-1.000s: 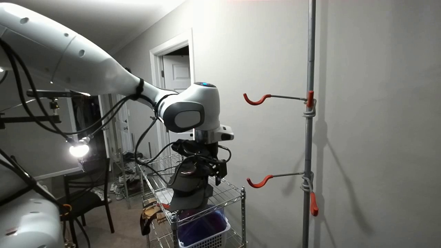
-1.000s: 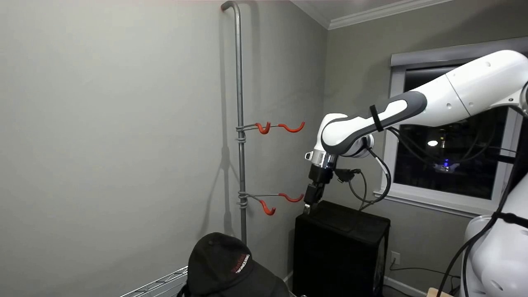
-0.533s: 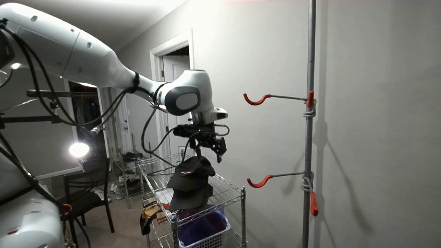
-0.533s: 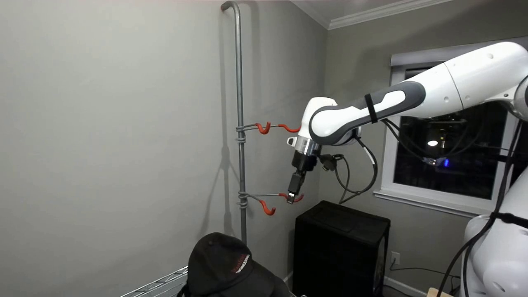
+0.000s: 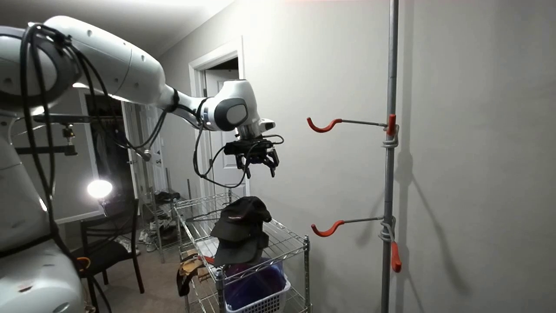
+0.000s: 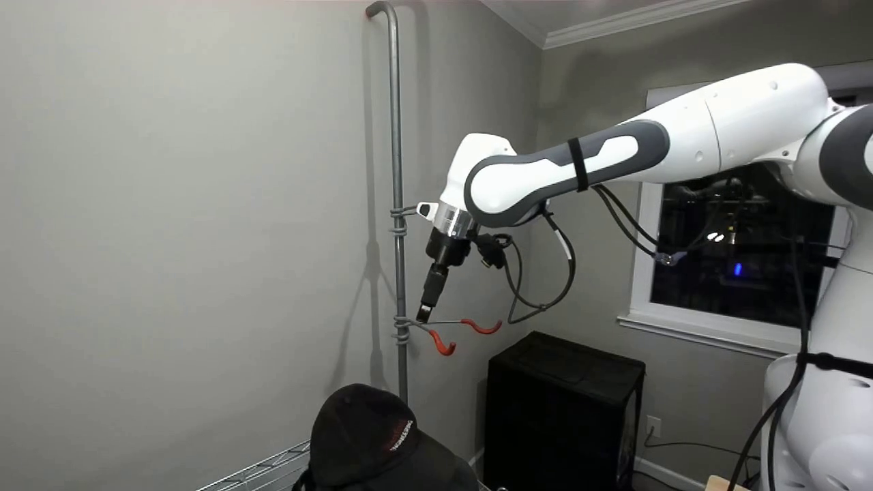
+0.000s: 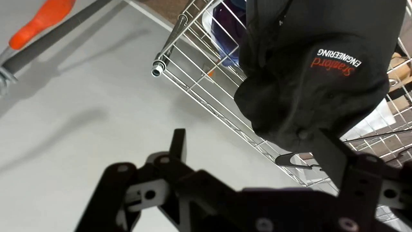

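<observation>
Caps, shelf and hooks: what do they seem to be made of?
Caps: cloth, probably cotton; matte black with soft creases.
Shelf: likely chromed steel; shiny, thin wires catch light.
Hooks: probably metal, smooth red ends rubber or plastic; bare grey shows where red stops.

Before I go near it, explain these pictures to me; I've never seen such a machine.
The white machine is a robot arm, ending in a black gripper, a sort of two-fingered hand. Two views are taken from outside the robot and show the room; the third is taken from its wrist, looking past the fingers. Dark caps lie stacked on a wire rack, near a black hanger. Lower in the rack sits a basket, and a pole carries red hooks. The gripper hangs higher than the caps, its fingers apart, holding nothing.
</observation>
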Robot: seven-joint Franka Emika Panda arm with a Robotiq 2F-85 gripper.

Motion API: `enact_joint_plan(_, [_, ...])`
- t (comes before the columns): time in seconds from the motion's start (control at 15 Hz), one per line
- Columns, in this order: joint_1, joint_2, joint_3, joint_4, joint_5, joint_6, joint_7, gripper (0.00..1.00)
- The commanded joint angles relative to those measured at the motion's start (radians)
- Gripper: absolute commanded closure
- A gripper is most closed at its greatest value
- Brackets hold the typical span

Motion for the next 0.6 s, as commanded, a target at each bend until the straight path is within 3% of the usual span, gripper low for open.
enact_joint_plan(0.0, [0.004, 0.074, 0.022, 0.065, 0.01, 0.044, -0.088, 0.0])
enact_joint_plan(0.53, [0.023, 0.177, 0.09, 0.133, 0.128, 0.066, -0.285, 0.0])
